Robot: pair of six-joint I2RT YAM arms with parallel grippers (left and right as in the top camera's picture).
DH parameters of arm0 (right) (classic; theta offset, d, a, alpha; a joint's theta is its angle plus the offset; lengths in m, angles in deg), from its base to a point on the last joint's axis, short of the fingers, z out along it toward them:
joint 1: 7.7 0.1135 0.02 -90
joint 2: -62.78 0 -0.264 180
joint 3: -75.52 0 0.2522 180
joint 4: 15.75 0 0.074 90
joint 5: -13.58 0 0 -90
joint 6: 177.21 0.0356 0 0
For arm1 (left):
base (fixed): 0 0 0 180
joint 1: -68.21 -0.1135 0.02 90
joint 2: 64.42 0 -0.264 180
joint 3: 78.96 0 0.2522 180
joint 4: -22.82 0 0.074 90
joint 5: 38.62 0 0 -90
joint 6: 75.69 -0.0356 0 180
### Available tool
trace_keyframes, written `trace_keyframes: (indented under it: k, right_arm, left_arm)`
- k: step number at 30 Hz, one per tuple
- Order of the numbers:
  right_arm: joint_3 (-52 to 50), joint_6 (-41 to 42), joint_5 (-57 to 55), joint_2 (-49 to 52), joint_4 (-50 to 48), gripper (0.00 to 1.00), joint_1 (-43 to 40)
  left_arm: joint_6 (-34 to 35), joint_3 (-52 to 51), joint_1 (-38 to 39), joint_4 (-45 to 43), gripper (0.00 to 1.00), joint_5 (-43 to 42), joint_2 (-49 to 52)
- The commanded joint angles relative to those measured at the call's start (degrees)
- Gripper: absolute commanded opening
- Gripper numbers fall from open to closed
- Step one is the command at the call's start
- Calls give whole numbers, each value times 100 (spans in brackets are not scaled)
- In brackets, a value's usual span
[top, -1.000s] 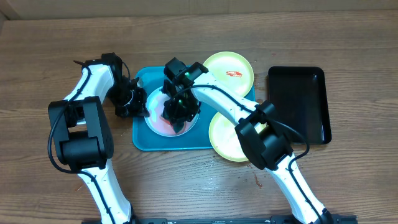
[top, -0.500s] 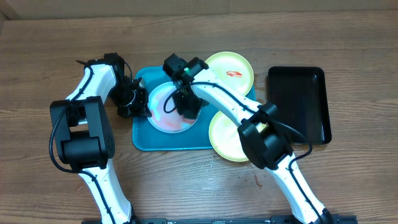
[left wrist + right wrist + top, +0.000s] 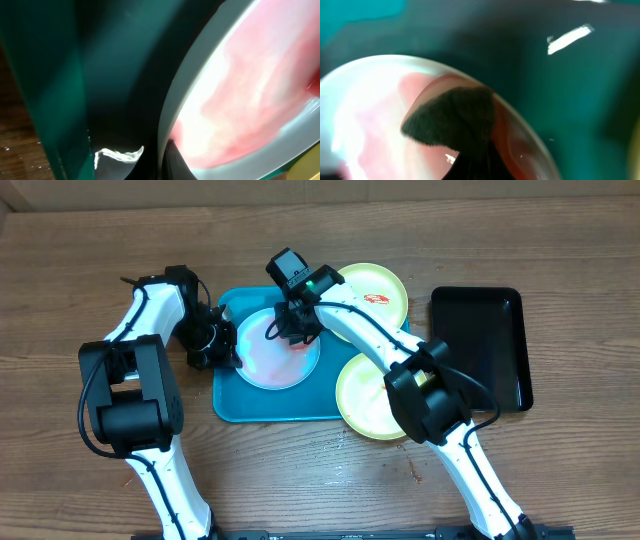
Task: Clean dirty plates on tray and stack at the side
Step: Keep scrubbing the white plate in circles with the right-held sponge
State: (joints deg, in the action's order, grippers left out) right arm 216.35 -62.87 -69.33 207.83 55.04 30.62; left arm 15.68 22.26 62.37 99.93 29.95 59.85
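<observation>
A light blue plate (image 3: 265,365) with a pink sauce smear lies in the turquoise tray (image 3: 232,402). My left gripper (image 3: 222,348) is shut on the plate's left rim; the left wrist view shows the rim (image 3: 172,110) between the fingers (image 3: 160,157). My right gripper (image 3: 293,330) holds a dark fuzzy wiping pad (image 3: 452,117) pressed on the plate's far right part (image 3: 365,110). One yellow-green plate (image 3: 378,288) with red sauce lies at the tray's far right corner. Another yellow-green plate (image 3: 362,398) lies at the near right, overlapping the tray's edge.
A smaller black tray (image 3: 480,345) lies to the right of the plates on the wooden table (image 3: 560,470). Both arms reach over the turquoise tray from the near side. The tray floor also shows in the left wrist view (image 3: 45,75) and the right wrist view (image 3: 570,100).
My right gripper has moved the pad from the plate's near middle to its far right part. A pink smear is spread over the plate. The left gripper has stayed on the rim.
</observation>
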Motion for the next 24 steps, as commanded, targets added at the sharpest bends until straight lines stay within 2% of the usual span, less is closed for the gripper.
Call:
trace_keyframes:
  k: [1, 7, 14, 18, 24]
  right_arm:
    - [39, -243, 1598, 433, -63, 4, 157]
    - [46, -782, 2671, 433, -13, 4, 323]
    - [46, -1349, 2894, 433, 776, 4, 409]
    - [46, -1410, 2321, 431, 1217, 4, 350]
    - [55, -579, 619, 363, 1545, 4, 48]
  left_arm:
    - [-140, -120, 24, -55, 4, 234, 199]
    - [-138, -120, 24, -55, 4, 232, 199]
    - [-140, -120, 24, -48, 4, 232, 199]
    - [-140, -120, 22, -55, 4, 234, 199]
    - [-162, -120, 17, -15, 4, 234, 199]
